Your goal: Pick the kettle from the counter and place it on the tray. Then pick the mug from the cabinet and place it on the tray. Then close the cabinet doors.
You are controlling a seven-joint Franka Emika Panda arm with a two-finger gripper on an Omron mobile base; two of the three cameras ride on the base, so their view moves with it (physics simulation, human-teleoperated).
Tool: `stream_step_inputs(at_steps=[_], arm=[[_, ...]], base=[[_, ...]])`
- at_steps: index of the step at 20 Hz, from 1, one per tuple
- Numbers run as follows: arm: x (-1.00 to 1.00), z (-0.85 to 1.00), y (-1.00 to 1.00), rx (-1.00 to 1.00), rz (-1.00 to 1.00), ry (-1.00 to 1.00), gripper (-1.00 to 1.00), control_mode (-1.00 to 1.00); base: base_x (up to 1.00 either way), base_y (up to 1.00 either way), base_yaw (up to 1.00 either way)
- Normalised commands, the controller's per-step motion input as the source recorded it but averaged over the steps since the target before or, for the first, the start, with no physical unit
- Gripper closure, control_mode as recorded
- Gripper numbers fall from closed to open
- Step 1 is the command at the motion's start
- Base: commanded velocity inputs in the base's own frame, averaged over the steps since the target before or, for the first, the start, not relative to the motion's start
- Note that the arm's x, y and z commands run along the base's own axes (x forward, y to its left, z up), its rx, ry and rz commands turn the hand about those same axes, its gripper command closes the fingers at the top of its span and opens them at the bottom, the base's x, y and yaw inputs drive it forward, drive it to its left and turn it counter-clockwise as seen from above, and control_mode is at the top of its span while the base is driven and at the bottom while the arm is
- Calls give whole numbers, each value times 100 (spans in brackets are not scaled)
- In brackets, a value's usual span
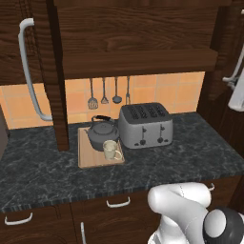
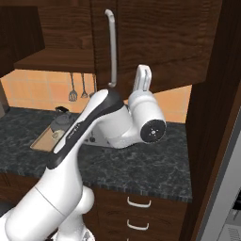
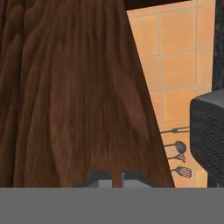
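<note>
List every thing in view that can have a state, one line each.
kettle: upright on the tray, lid on.
mug: upright on the tray, in front of the kettle.
tray: flat on the counter, beside the toaster.
left cabinet door: swung open.
right cabinet door: not fully closed, as far as I can tell.
gripper: jaws nearly shut, holding nothing, close against a cabinet door panel.

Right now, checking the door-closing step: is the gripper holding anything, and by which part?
Nothing is held: the gripper is nearly shut against the cabinet door, grasping no handle.
</note>
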Motion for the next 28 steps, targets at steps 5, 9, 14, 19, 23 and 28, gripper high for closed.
stream_step_inputs(at_steps=[5,9,14,19,23,28], arm=[[27,0,0,0,0,4,100,-100],[31,0,2,0,0,4,100,-100],[43,0,43,-1,0,2,100,-100],[51,0,40,0,0,0,100,-100],[66,0,70,0,0,0,100,-100],[73,-3,58,0,-4,0,100,-100]], base=[[0,0,0],[0,0,0],[0,0,0],[0,0,0],[0,0,0],[0,0,0]])
